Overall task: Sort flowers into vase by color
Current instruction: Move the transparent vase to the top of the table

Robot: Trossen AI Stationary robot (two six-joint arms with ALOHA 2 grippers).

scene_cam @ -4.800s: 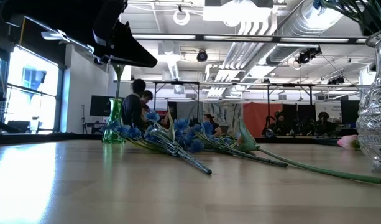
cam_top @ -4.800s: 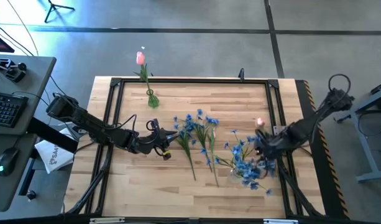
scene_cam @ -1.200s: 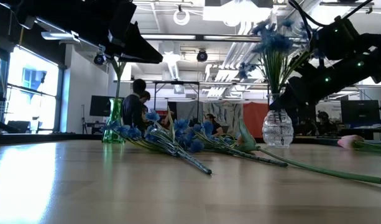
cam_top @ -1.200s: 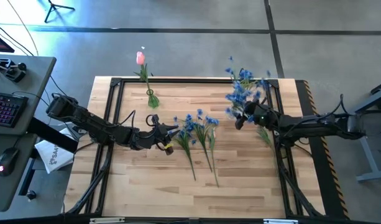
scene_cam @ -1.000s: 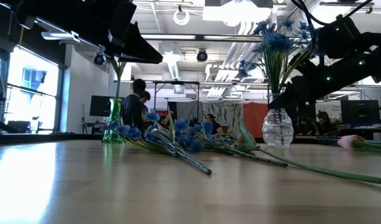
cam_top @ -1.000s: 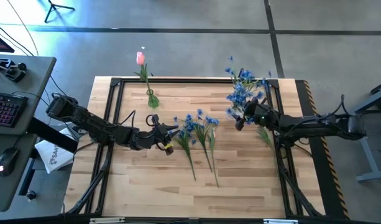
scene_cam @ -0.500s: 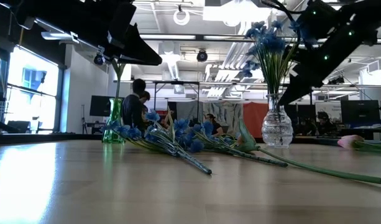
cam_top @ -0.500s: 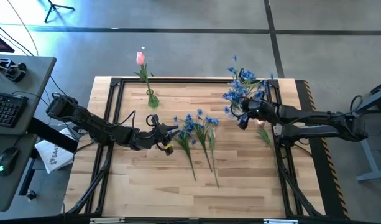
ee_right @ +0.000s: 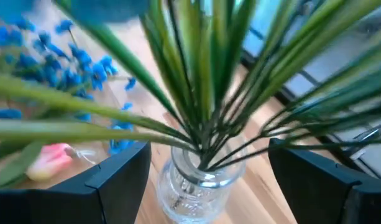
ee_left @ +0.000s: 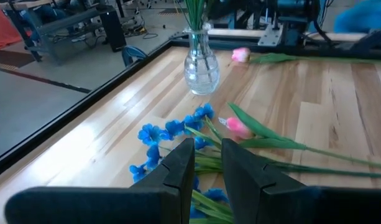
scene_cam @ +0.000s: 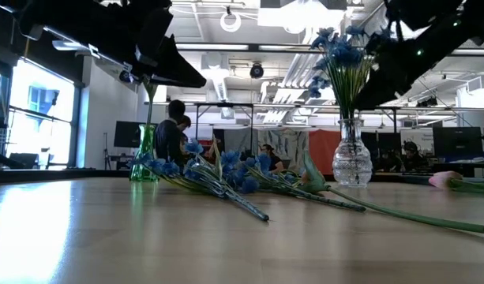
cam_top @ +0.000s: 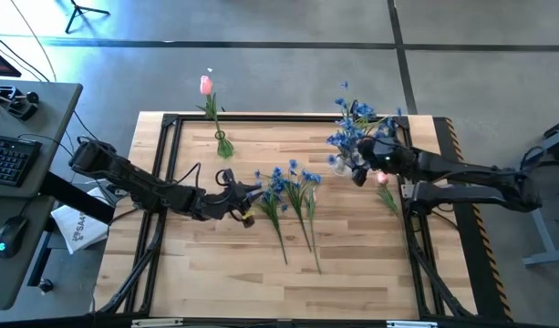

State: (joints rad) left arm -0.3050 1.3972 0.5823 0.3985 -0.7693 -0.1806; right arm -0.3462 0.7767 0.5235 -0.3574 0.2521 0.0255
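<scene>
A clear glass vase (scene_cam: 352, 162) with several blue sprays (cam_top: 357, 132) stands on its base at the table's far right. My right gripper (ee_right: 206, 168) is open just above it, one finger on either side of the vase's neck (ee_right: 190, 186), not plainly touching. More blue sprays (cam_top: 293, 196) and a pink tulip (ee_left: 240, 127) lie flat mid-table. My left gripper (cam_top: 250, 202) hovers above their left side, its fingers a narrow gap apart and empty. A green vase (cam_top: 222, 144) at the far left holds one pink tulip (cam_top: 206, 85). Another tulip (cam_top: 381, 179) lies near the clear vase.
A black frame (cam_top: 165, 182) runs along the table's edges. The near half of the table (cam_top: 288, 282) is bare wood. A desk with a keyboard (cam_top: 10, 155) stands off the left side. People (scene_cam: 174, 130) sit in the room beyond the far edge.
My right gripper has risen from the level of the clear vase's neck up beside the stems, after moving the vase to a new spot on the table and letting it go. My left arm has kept still.
</scene>
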